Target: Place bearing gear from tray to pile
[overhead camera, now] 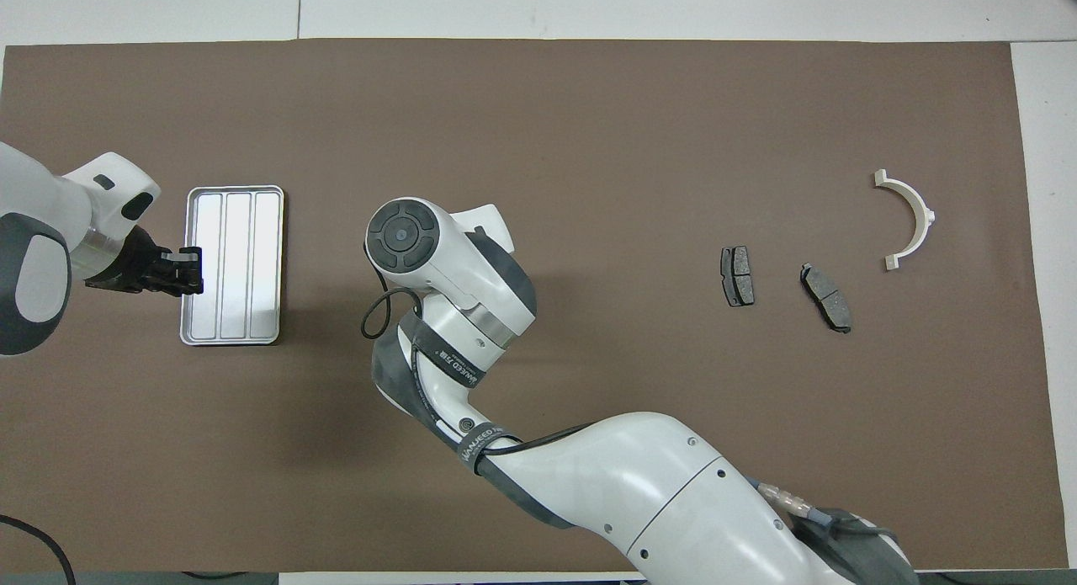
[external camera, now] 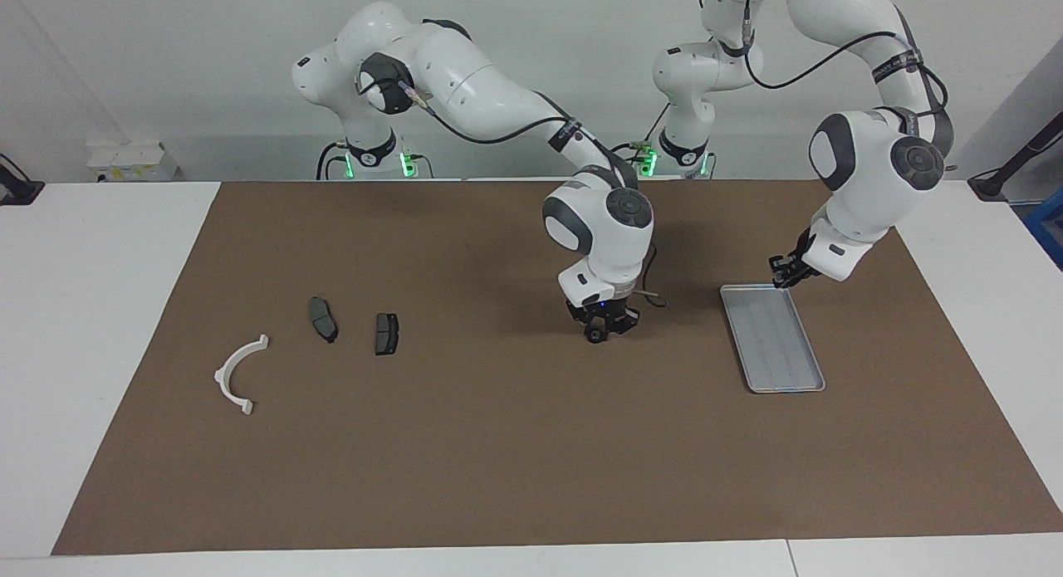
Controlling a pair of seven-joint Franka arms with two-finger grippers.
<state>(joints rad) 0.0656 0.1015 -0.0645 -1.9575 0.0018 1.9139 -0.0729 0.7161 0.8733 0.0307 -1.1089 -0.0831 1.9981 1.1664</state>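
The silver tray (external camera: 772, 340) lies toward the left arm's end of the mat, with nothing in it; it also shows in the overhead view (overhead camera: 236, 265). My right gripper (external camera: 598, 332) hangs low over the middle of the mat, shut on a small dark round bearing gear (external camera: 595, 337). In the overhead view the right arm's wrist hides it. The pile lies toward the right arm's end: a white half-ring bracket (external camera: 237, 374) and two dark pads (external camera: 323, 319) (external camera: 386, 334). My left gripper (external camera: 785, 274) is at the tray's edge (overhead camera: 192, 269).
A brown mat (external camera: 531, 444) covers most of the white table. The right arm's forearm (overhead camera: 639, 484) stretches over the robots' side of the mat. The pile's pieces also show in the overhead view: the bracket (overhead camera: 913, 219) and pads (overhead camera: 737, 275) (overhead camera: 826, 296).
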